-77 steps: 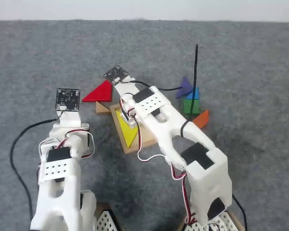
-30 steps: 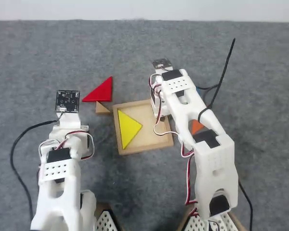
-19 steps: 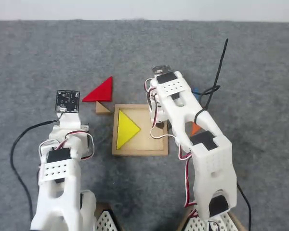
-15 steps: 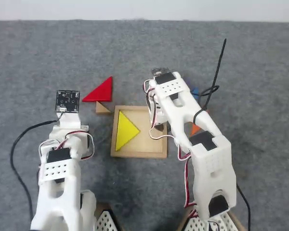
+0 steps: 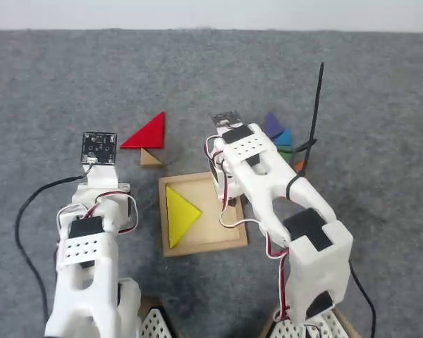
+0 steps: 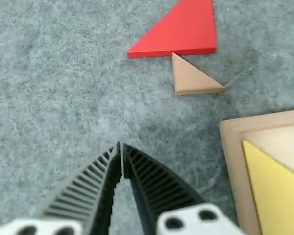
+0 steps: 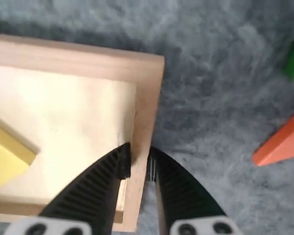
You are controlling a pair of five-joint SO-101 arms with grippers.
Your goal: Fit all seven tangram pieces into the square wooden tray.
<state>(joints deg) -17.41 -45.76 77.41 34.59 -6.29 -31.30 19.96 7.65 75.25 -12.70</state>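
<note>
My left gripper [image 6: 120, 148] hangs over the grey carpet [image 6: 49, 73], jaws pressed together on nothing. Just ahead lie a red triangle [image 5: 146, 134] and a small tan triangle [image 5: 151, 158], tip to edge. The square wooden tray [image 5: 201, 246], pale with a raised rim, sits mid-table, with a yellow triangle [image 5: 178, 213] flat along its left wall. My right gripper [image 7: 137, 159] pinches the tray's right rim, one finger inside and one outside. Further right cluster a purple piece [image 5: 271, 124], blue piece [image 5: 283, 136], green piece [image 5: 287, 149] and orange piece [image 5: 298, 166].
</note>
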